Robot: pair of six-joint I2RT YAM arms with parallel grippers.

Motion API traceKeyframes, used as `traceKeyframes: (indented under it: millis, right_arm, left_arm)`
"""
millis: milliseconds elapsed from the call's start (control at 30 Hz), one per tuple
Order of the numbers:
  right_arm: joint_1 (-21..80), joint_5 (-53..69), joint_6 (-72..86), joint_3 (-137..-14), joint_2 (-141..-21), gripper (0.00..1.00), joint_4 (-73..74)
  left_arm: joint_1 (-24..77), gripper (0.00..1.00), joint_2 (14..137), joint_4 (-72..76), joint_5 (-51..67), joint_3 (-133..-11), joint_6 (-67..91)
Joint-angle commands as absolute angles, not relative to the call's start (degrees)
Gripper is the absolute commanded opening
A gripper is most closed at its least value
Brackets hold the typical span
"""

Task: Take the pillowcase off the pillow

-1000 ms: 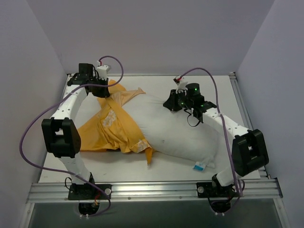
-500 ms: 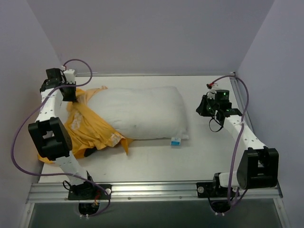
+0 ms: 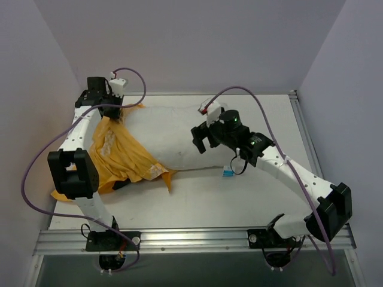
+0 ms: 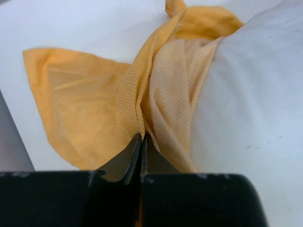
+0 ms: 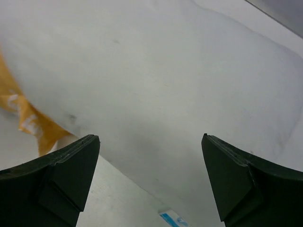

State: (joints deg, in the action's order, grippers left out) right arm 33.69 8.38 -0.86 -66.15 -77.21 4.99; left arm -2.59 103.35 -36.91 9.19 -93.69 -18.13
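Note:
The white pillow (image 3: 164, 131) lies across the middle of the table, its blue-and-white tag (image 3: 228, 173) at the near right corner. The orange-yellow pillowcase (image 3: 122, 158) is bunched over the pillow's left end and spreads towards the near left. My left gripper (image 3: 112, 115) is at the far left, shut on a fold of the pillowcase (image 4: 80, 104) beside the pillow (image 4: 255, 94). My right gripper (image 3: 201, 137) hovers open over the pillow (image 5: 156, 71), nothing between its fingers. The pillowcase (image 5: 28, 118) shows at that view's left edge.
The white table (image 3: 239, 203) is boxed in by grey walls at the back and both sides. A metal rail (image 3: 191, 239) with both arm bases runs along the near edge. The left arm's purple cable (image 3: 36, 173) loops out past the table's left side.
My right arm has swung in from the far right to above the pillow, and its gripper has opened. The left gripper has shifted right and back with the pillowcase fold.

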Motion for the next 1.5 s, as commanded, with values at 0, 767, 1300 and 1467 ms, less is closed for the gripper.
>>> traceKeyframes:
  millis: [0, 767, 1300, 1467]
  right_arm:
    - [43.22, 0.27, -11.48, -68.03, -77.16, 0.94, 4.66]
    - [48.0, 12.03, -41.23, -83.58, -108.01, 1.0, 13.88]
    - [40.88, 15.1, -10.74, -74.91, -118.48, 0.45, 13.63]
    - [39.64, 16.61, -4.58, -64.88, -111.9, 0.0, 7.14]
  left_arm:
    - [1.12, 0.05, 105.81, -37.7, 11.87, -99.3, -18.19]
    - [6.51, 0.94, 101.88, -52.19, 13.28, -114.95, -16.35]
    - [-5.45, 0.94, 85.16, -53.46, 7.04, -76.21, -23.99]
    - [-5.19, 0.93, 89.28, -49.66, 6.15, -74.0, -24.61]
